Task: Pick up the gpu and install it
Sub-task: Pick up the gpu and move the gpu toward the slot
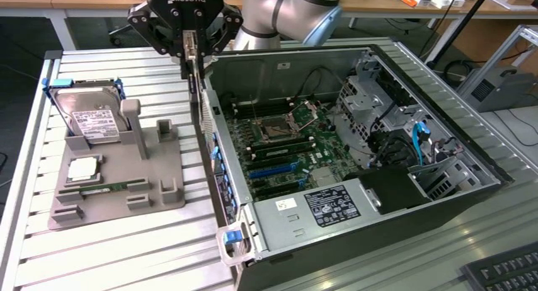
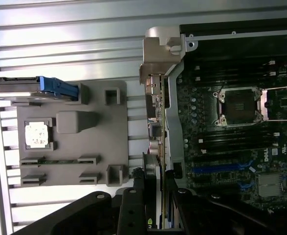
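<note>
Gripper is pinching the gpu by its broad faces, holding it upright, edge-on, over the case wall beside the motherboard. Hazard: the card is hanging above that wall and, if lowered there, may strike it or twist in the narrow grip. The gpu is showing a slim dark edge and a silver end bracket.

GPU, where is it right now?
In the exterior view's upper left, the gpu is gripped edge-on by the end effector, between the gray parts holder and the open computer case.
</note>
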